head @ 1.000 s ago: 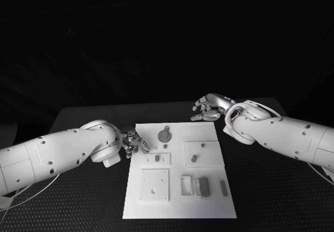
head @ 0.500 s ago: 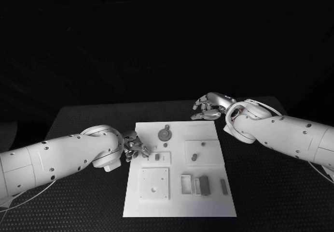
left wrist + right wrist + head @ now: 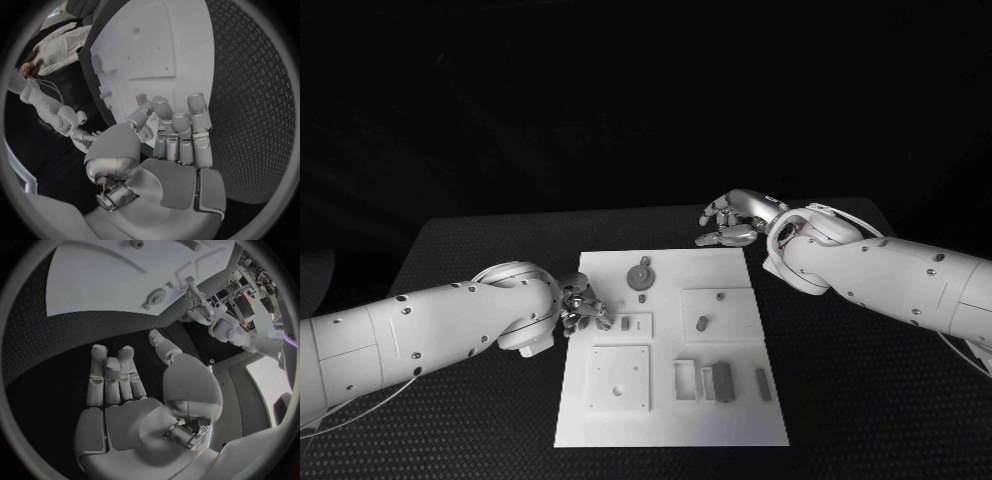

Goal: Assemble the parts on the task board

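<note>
No readable text, labels, brand names, numbers or signs appear on any surface in these three views.

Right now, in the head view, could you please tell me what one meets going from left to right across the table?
Left arm → left hand at the task board's left edge → task board with its parts → right hand by the board's far right corner → right arm.

I'm working in what looks like a robotics lab: a black textured table [image 3: 848, 400] under dark surroundings, with a white task board [image 3: 668, 425] laid out.
</note>
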Controlling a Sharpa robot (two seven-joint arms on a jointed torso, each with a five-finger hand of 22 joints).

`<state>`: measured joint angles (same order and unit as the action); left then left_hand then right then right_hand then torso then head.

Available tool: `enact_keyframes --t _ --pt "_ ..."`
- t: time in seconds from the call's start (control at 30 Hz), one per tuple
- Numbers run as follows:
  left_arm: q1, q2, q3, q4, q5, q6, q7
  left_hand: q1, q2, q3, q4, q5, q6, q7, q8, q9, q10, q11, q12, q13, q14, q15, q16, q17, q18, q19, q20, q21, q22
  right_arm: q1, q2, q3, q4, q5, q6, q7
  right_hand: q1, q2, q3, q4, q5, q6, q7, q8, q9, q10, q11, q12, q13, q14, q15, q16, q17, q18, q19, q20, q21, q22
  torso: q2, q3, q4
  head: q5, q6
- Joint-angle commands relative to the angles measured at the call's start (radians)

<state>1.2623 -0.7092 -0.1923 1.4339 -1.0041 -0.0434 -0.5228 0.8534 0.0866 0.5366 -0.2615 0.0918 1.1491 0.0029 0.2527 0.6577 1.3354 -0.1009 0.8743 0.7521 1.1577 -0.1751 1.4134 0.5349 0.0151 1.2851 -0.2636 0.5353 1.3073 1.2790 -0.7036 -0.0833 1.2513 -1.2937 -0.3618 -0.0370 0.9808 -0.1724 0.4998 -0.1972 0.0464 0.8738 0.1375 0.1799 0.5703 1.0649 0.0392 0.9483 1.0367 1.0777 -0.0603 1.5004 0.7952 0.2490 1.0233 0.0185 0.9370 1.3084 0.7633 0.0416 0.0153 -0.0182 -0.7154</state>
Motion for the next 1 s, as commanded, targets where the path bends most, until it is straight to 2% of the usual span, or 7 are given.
enact_keyframes --t 0.03,1.0 --pt "-0.003 0.003 -0.002 -0.002 -0.034 0.005 -0.006 -0.001 0.006 0.007 0.010 0.003 0.013 0.001 0.173 0.151 0.006 -0.003 0.006 -0.002 0.007 -0.017 0.005 -0.001 0.005 -0.001 -0.009 0.007 0.021 0.000 0.000 0.001 0.000 -0.003 0.011 0.008 -0.010 -0.001 0.000 0.004 0.003 -0.010 0.017 0.005 -0.002 -0.005 0.002 0.004 -0.001 0.006 -0.005 0.002 -0.001 0.013 0.003 -0.006 -0.004 0.015 0.000 0.0001 -0.0003 0.001 0.000" --pt "-0.003 0.000 -0.003 -0.002 -0.055 0.049 -0.027 -0.008 0.001 0.011 0.015 0.018 0.018 -0.006 0.198 0.165 0.019 -0.008 0.018 0.002 0.015 -0.019 0.019 0.005 0.005 0.006 -0.013 0.020 0.023 0.000 -0.001 0.001 0.001 -0.002 0.014 0.008 -0.010 -0.001 0.000 0.004 0.003 -0.010 0.017 0.006 -0.002 -0.005 0.002 0.004 -0.002 0.006 -0.005 0.002 -0.001 0.013 0.003 -0.007 -0.004 0.015 0.000 -0.0002 0.0006 0.001 -0.009"
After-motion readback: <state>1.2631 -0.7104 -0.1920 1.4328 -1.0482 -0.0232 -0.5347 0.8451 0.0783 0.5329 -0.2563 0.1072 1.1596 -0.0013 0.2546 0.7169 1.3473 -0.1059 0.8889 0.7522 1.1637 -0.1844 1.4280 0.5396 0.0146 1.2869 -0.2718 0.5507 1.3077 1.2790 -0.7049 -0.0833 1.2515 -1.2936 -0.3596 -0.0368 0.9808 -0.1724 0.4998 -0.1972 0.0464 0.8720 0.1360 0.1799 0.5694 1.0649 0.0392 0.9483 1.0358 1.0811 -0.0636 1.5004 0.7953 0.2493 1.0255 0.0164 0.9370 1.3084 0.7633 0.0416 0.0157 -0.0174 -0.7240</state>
